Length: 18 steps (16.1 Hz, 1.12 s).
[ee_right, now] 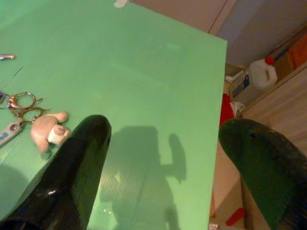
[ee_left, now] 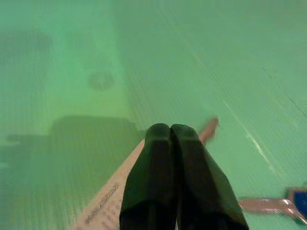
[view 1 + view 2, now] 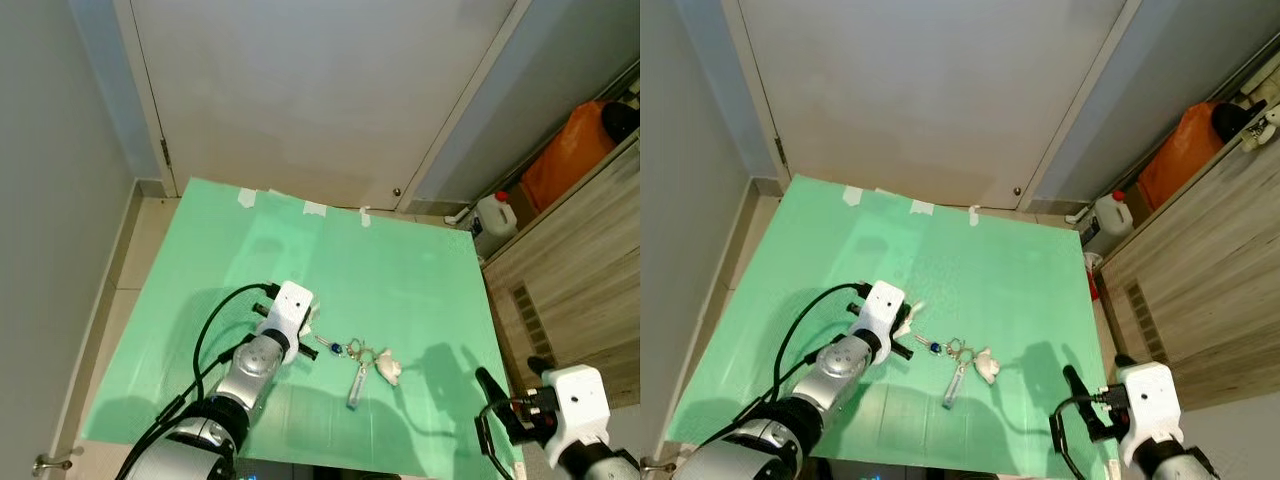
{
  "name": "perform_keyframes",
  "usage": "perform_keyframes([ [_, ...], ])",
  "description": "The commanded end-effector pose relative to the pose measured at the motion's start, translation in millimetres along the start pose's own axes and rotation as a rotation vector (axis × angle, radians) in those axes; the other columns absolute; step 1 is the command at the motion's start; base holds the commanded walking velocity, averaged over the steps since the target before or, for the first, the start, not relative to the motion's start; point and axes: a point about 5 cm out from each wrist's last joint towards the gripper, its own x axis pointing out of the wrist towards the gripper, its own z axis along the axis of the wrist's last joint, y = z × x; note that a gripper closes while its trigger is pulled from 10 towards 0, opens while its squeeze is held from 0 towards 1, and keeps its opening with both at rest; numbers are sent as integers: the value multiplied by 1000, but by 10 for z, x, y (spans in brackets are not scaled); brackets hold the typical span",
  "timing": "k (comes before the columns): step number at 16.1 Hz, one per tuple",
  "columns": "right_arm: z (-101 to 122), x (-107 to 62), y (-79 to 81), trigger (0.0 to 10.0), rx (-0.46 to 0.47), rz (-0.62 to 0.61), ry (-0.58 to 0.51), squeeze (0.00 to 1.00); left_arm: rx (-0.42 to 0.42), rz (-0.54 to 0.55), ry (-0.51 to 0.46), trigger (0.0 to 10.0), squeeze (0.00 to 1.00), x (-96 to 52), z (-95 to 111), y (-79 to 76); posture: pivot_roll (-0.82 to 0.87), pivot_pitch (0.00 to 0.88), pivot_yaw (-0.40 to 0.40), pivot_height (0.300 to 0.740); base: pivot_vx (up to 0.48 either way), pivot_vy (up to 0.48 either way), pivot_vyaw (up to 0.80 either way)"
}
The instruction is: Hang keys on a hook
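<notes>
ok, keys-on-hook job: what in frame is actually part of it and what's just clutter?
Job:
- keys with a pale charm and tags, lying on the green mat
- left gripper, shut above a pale tag beside them
- right gripper, open, off to the side

Clutter:
- white jug
- orange bag
- wooden cabinet
- door

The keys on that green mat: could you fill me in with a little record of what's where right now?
keys: bunch with a pale charm, lying flat on the green mat
left gripper: fingers shut, low at the mat beside the bunch, a pale tag under them
right gripper: open, off to the mat's right edge
door: closed, behind the mat
hook: none visible
</notes>
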Motion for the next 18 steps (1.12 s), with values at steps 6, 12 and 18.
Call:
perform_keyframes([
  [6,-86,266,28,10000,22,2,-16,0,73,14,-176,0,176,78,490,183,-211,107,-118,740,0,0,0],
  [12,-105,661,77,10000,43,-4,-71,0,145,12,-368,0,176,88,1136,287,-171,25,-65,740,0,0,0],
  [18,677,1187,335,10000,45,49,-286,0,16,171,-410,0,227,-172,1112,735,-44,0,-50,740,0,0,0],
])
